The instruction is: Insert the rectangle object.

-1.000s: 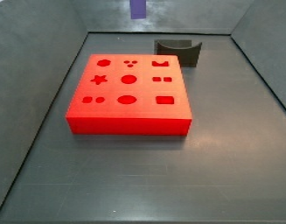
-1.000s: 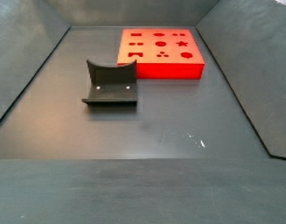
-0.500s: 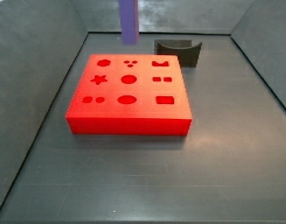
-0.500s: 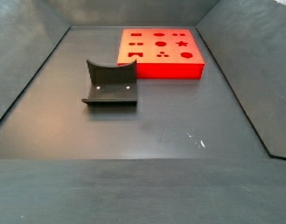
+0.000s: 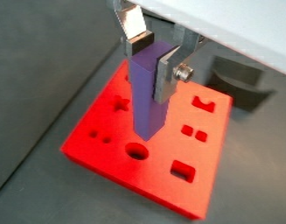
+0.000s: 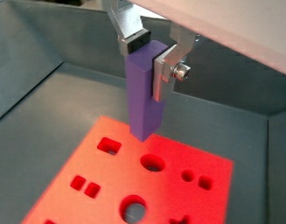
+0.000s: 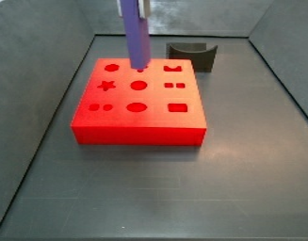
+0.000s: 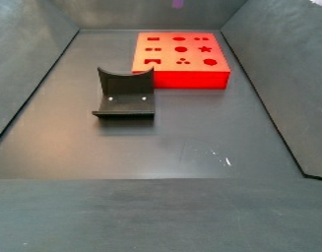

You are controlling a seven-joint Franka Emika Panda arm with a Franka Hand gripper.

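Note:
The rectangle object, a long purple bar (image 5: 146,101), hangs upright in my gripper (image 5: 152,66), which is shut on its upper end; both also show in a wrist view, bar (image 6: 144,96) and gripper (image 6: 148,68). In a side view the bar (image 7: 132,36) reaches down from the top edge, its lower end just over the far part of the red block (image 7: 137,127). I cannot tell whether it touches the block. The block's top has several shaped holes, one of them a rectangular hole (image 7: 179,107). In a side view only the bar's tip (image 8: 178,3) shows above the block (image 8: 190,77).
The dark fixture (image 7: 194,56) stands on the floor behind the block's far right corner, and shows in a side view (image 8: 124,94) nearer the camera than the block. Grey walls enclose the dark floor (image 7: 169,188).
The bar has come down from the top edge toward the red block's far part and shifted slightly left. The block and the fixture have not moved.

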